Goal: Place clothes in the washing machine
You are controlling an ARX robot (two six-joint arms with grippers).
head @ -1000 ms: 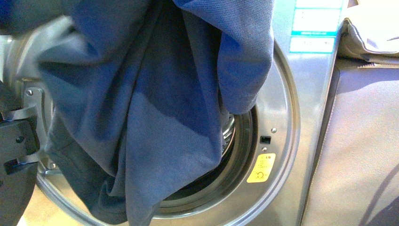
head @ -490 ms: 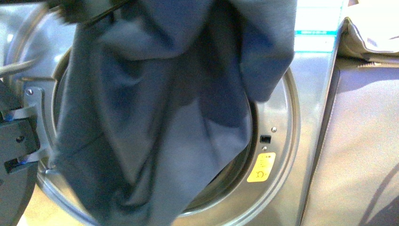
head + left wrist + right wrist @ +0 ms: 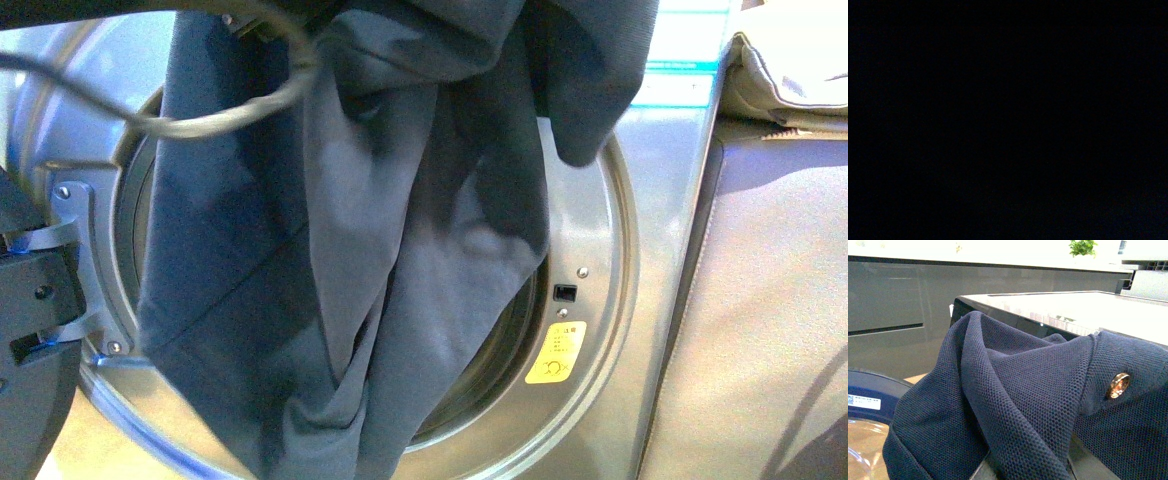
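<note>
In front of the washing machine [image 3: 612, 420], the navy garment [image 3: 380, 250] hangs from above and covers most of the open porthole, its lower folds dropping past the bottom rim. A dark arm [image 3: 80, 8] crosses the top edge, a grey cable [image 3: 200, 122] looping beneath it; I cannot tell which arm it is. The left wrist view is dark. Only the right wrist view shows the knit close up, with a brass-coloured button [image 3: 1118, 385]. The fabric hides the right claw, so I cannot tell whether it is clenched.
</note>
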